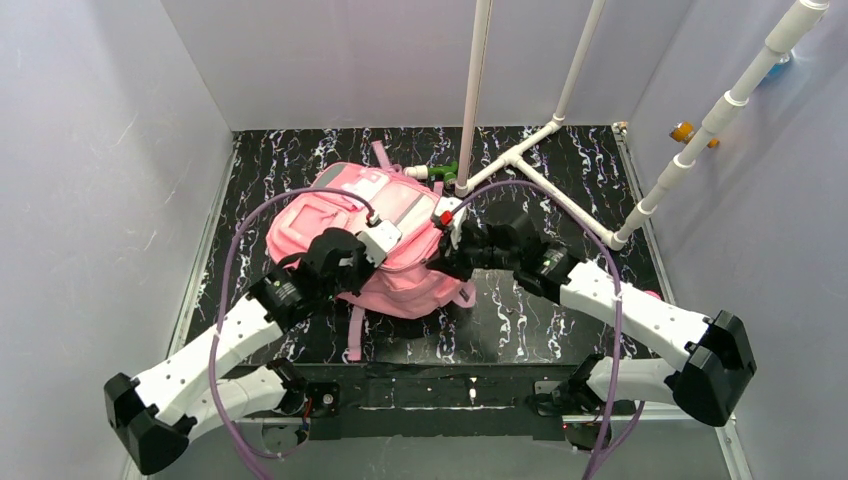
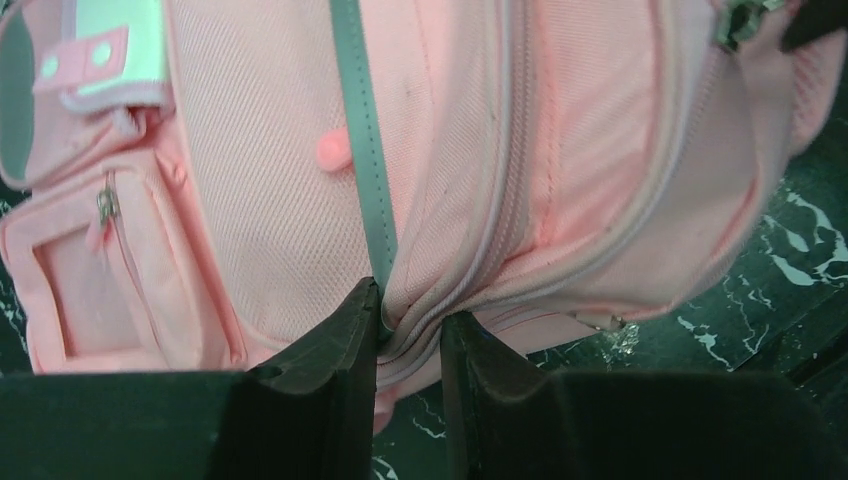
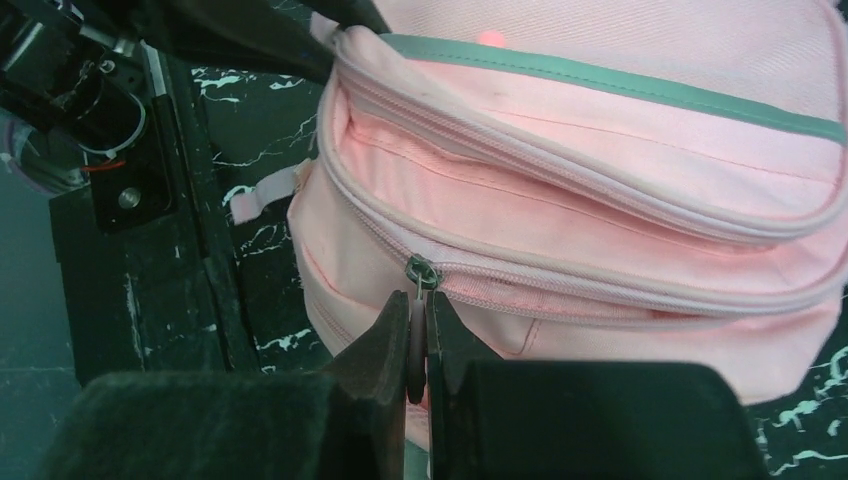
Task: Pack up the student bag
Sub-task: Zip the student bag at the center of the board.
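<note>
The pink student bag (image 1: 350,215) lies flat in the middle of the black marbled table, its grey strip and zippers facing up. My left gripper (image 1: 385,240) is shut on a fold of the bag's fabric by a zipper seam (image 2: 410,315), next to the grey strip (image 2: 365,170). My right gripper (image 1: 452,250) is at the bag's right edge, shut on a zipper pull tab (image 3: 415,340) that hangs from the slider (image 3: 421,272). The bag (image 3: 600,180) is still partly unzipped in the right wrist view.
A white pipe frame (image 1: 520,150) stands on the table behind and to the right of the bag, with a green fitting (image 1: 443,170) beside the bag's top. White walls enclose the table. A pink strap (image 1: 353,335) trails toward the near edge.
</note>
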Available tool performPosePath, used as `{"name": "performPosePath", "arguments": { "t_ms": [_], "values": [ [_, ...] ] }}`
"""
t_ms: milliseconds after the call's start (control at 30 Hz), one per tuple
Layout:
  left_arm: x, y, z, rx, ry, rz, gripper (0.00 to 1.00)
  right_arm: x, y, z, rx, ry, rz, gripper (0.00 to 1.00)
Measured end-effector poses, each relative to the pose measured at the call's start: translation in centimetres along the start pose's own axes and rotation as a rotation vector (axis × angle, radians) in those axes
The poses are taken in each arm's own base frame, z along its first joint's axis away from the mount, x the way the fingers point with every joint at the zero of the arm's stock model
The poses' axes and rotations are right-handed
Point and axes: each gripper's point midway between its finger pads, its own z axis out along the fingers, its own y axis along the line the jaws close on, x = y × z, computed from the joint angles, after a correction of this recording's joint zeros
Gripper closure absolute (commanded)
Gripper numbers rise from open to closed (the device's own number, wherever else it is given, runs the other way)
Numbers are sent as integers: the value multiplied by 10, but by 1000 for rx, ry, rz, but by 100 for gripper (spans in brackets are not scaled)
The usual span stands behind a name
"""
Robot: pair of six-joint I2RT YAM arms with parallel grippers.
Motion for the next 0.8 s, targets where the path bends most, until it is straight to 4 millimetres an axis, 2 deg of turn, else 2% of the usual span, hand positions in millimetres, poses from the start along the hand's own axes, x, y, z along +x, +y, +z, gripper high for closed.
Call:
{"name": "performPosePath", "arguments": {
  "t_ms": [33, 133, 167, 200, 267, 333, 400, 500, 567, 700, 800],
  "values": [
    [2, 2, 1, -4, 27, -1, 73, 2, 5, 2, 10, 0, 14, 99],
    [12, 8, -5, -27, 114, -47, 50, 4, 20, 14, 24, 0, 59, 99],
    [16, 10, -11, -36, 130, -75, 39, 3, 24, 17, 17, -4, 73, 99],
    [19, 12, -19, -48, 136, -113, 24, 2, 30, 21, 5, -8, 92, 99],
    [26, 15, -40, -57, 119, -195, 14, 1, 39, 26, -25, -13, 130, 99],
    [19, 11, -62, -29, 25, -263, 11, 4, 50, 32, -65, 1, 169, 99],
    [4, 0, -88, 49, -114, -301, 12, 8, 57, 37, -99, 15, 207, 99],
    [-10, -14, -108, 146, -223, -302, 16, 10, 68, 47, -149, 34, 258, 99],
    [-14, -22, -108, 198, -234, -284, 19, 9, 72, 50, -167, 34, 278, 99],
    [-19, -33, -95, 265, -212, -218, 25, 4, 74, 51, -174, 17, 299, 99],
    [-14, -41, -79, 301, -176, -146, 23, 2, 74, 51, -174, 12, 312, 99]
  ]
}}
